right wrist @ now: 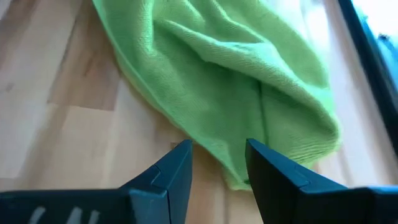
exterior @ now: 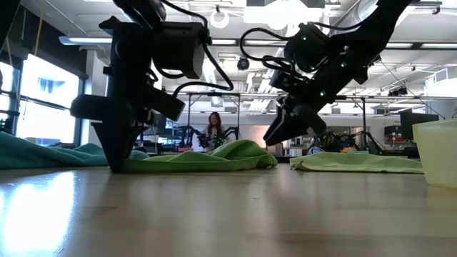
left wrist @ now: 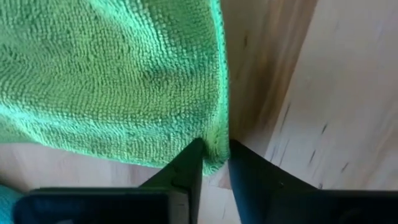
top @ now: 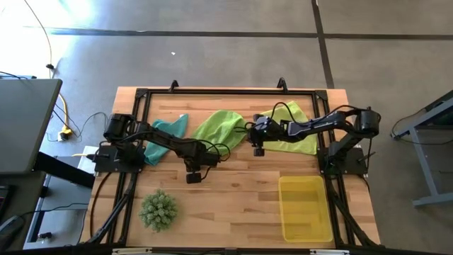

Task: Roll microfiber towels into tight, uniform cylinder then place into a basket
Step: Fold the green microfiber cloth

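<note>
At the near corner of the green towel [left wrist: 118,74], mid-table, my left gripper [left wrist: 214,165] stands upright with its tips down at the wood and its fingers drawn narrow on the towel's edge; the hem sits between them, so I judge the pinch is just being made (whether it has fully bitten I cannot tell). My right gripper [right wrist: 217,158] hangs above the right corner of the same towel, tilted, fingers apart with nothing between them, though cloth lies right under them. The towel lies loosely spread and rumpled, not rolled, so I take this as the very start of the task: getting hold of the first towel to flatten or fold it before rolling. Next I would need my right fingers to come down onto their corner and close, then both arms to draw the cloth taut and even, since a crooked edge would likely give a lopsided roll. The teal towel [top: 168,131] lies crumpled by my left arm's base, the yellow-green towel [top: 296,131] lies under my right arm, and the basket [top: 306,209] sits empty at the table's near right, well apart from all three. A spiky green ball [top: 157,210] rests at the near left. No brand, label or readable writing shows anywhere on the towels, basket or arms.
</note>
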### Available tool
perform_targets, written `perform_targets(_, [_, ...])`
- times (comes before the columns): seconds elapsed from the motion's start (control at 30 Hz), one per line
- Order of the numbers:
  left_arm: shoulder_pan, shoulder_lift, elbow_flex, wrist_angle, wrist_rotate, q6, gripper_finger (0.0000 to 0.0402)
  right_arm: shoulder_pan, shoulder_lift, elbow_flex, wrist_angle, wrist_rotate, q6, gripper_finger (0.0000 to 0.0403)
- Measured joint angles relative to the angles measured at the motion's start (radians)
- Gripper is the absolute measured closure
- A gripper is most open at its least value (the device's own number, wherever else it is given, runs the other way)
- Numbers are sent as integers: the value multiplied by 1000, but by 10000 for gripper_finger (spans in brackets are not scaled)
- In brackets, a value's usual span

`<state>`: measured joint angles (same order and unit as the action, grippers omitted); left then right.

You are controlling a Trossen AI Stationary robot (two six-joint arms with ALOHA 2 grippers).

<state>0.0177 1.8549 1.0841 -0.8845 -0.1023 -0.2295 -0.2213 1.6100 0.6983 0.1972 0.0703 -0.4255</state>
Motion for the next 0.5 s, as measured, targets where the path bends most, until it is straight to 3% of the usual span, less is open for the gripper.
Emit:
perform_targets(0.17, [3, 1, 3, 10, -1, 5, 395, -29, 23, 0, -3, 0, -50, 263])
perform_targets(0.5, [0, 2, 2, 17, -38, -3, 398, -47, 137, 0, 74, -11, -81, 263])
